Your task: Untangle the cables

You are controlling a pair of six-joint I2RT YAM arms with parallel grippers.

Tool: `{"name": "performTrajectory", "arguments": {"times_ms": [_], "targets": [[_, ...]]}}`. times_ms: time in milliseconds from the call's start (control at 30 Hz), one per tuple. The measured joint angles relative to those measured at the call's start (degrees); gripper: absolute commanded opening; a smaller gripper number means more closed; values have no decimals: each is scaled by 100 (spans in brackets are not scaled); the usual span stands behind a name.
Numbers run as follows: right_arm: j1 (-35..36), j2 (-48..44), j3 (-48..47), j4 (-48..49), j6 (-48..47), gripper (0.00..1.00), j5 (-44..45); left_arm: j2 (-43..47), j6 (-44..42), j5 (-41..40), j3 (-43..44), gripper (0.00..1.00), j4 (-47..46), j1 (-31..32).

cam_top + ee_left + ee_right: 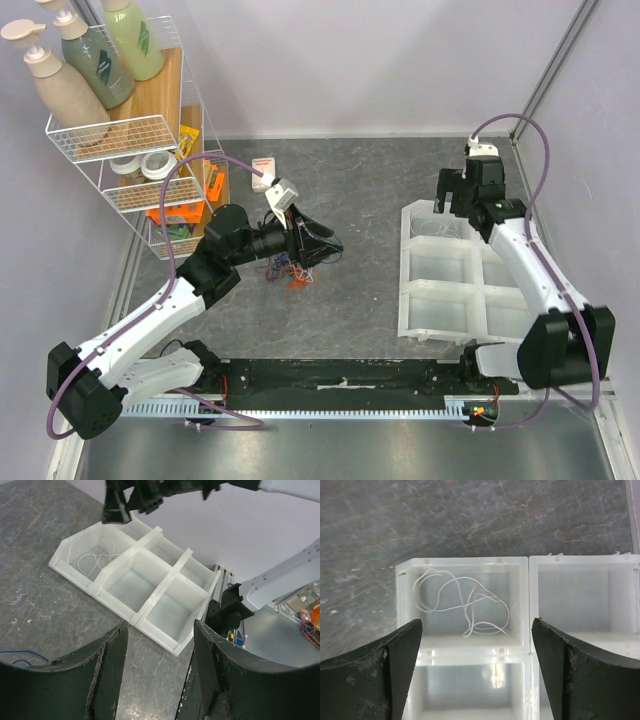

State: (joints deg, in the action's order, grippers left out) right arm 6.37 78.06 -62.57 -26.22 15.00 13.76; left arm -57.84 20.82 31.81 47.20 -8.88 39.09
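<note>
A small tangle of cables (288, 268), purple, blue and orange-red, lies on the grey table just below my left gripper (325, 245). In the left wrist view that gripper (159, 635) is open, with bare table and a corner of the white tray showing between its fingers. A blue cable (20, 655) shows at the left edge. A white cable (465, 605) lies loosely coiled in the far-left compartment of the white tray (470, 560). My right gripper (476, 630) hangs open above that compartment (450, 195) and holds nothing. The white cable (97, 560) also shows in the left wrist view.
The divided white tray (405, 270) has several compartments and sits at the right. A wire shelf (130, 130) with bottles, tape rolls and orange items stands at the back left. A small white box (265, 165) lies behind the left gripper. A black rail (340, 375) runs along the near edge.
</note>
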Motion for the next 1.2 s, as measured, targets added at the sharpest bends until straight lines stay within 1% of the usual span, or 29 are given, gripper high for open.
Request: {"name": "performTrajectory", "arguments": {"times_ms": [100,200,267,333,433,467,533,600,700,800,867,1067,1200], "targets": [[-57,-525,2,-74,-4,98,-354,4,2,-168,0,59,24,2],[-81,-918,31,-42,37,88,-942,24,15,-520,0,62,131,4],[22,-1051,52,96,192,86,-1403,55,57,-935,0,63,273,4],[424,-1062,101,291,393,84,-1572,111,109,-1458,0,63,455,4],[1696,-883,249,782,822,77,-1569,203,190,-2358,0,63,754,4],[2068,-774,321,1016,962,73,-1611,225,210,-2601,0,63,833,2],[2594,-450,437,1434,1193,68,-1652,286,251,-3119,0,63,1010,-2],[2879,146,417,1799,1322,68,-1633,345,278,-3482,0,62,1086,-2],[3156,1281,33,1950,1220,67,-1523,391,326,-3794,-7,57,1097,-4],[3327,2277,-415,1878,1051,66,-1390,382,433,-3974,-24,54,1141,-9],[3375,2673,-619,1757,927,68,-1322,387,487,-4039,-44,54,1191,-9],[3392,3228,-1069,1523,531,68,-984,730,511,-4111,-295,54,1145,-11],[3397,3451,-1207,1502,223,60,-835,968,509,-4133,-348,54,999,-11]]}}
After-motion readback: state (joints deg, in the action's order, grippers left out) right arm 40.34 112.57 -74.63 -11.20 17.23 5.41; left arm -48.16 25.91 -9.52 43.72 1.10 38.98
